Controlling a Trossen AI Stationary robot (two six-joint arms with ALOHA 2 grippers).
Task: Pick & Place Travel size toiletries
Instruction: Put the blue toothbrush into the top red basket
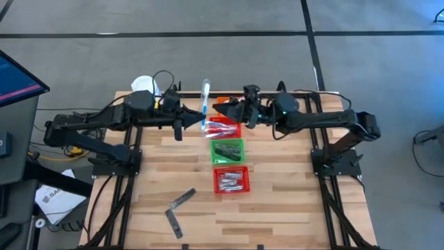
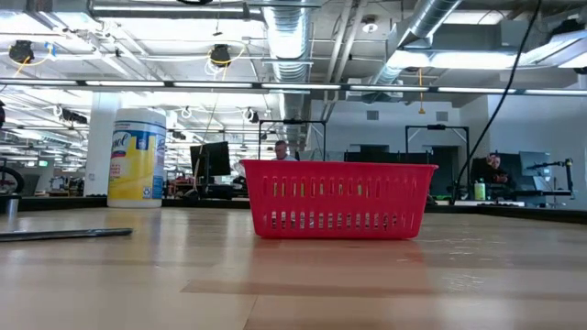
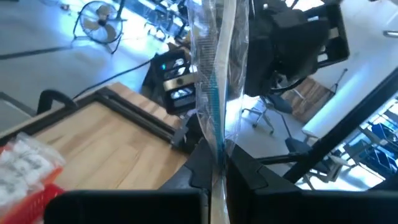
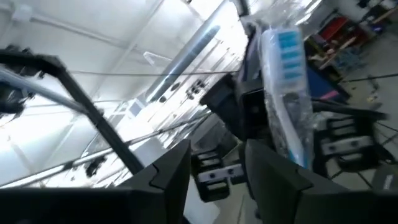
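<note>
My left gripper [image 1: 195,119] is high above the far middle of the table, shut on a toothbrush in a clear wrapper [image 1: 205,104], which also shows in the left wrist view as the wrapped toothbrush [image 3: 214,81]. My right gripper [image 1: 222,111] faces it from the right with its fingers open [image 4: 217,171]. The toothbrush [image 4: 287,93] stands just in front of one finger [image 4: 273,180]. Below them a row of small baskets holds more toiletries: wrapped toothbrushes in a red basket [image 1: 223,129], dark items in a green one [image 1: 227,151], silvery tubes in another red one [image 1: 231,180]. My left gripper pinches the wrapped toothbrush between its two fingers, near its lower end [image 3: 217,155]. The fingers come level from the table's left and lie across it. The toothbrush stands up from the fingers, lifted clear of table and baskets. Whether my right gripper touches the toothbrush I cannot tell.
Two dark flat strips [image 1: 182,199] [image 1: 173,223] lie on the near left of the table. A large white jar with a yellow label [image 2: 138,158] stands at the far left corner. An orange basket [image 1: 223,102] sits behind the row. The low view shows the red basket [image 2: 337,200] from the front.
</note>
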